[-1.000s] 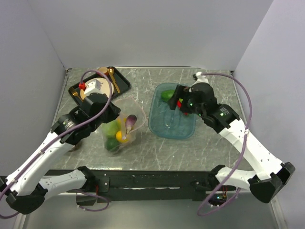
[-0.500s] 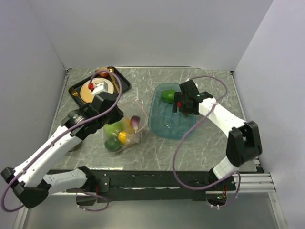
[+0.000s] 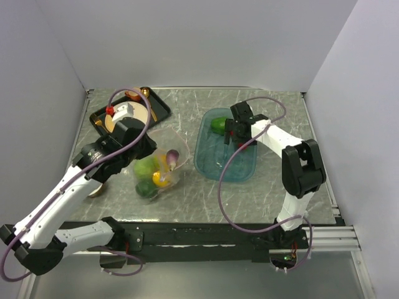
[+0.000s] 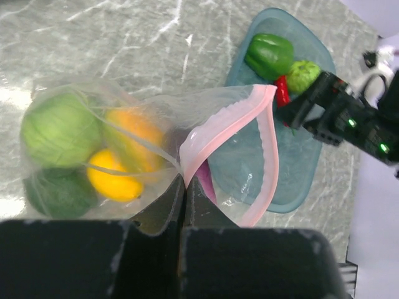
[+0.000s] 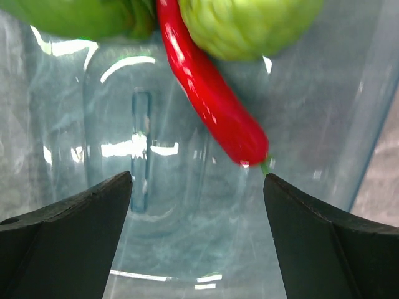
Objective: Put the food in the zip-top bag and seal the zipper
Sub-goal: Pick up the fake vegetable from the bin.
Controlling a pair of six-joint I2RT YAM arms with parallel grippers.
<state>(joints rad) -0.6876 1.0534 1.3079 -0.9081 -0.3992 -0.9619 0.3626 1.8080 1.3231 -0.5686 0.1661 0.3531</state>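
1. Looks like a robot lab test cell.
2. Grey marble-pattern desk boxed in on 3 sides by plain pale panel walls.
3. White-and-black left robot arm & matching right arm are bolted to a black metal rail at the desk's near edge.
4. Props, not groceries: glossy plastic toy fruit & veg, teal translucent plastic tub, black rectangular tray.

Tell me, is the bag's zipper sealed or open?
Open: the pink zipper strips spread apart in a loop at the bag mouth, left gripper pinching one edge.
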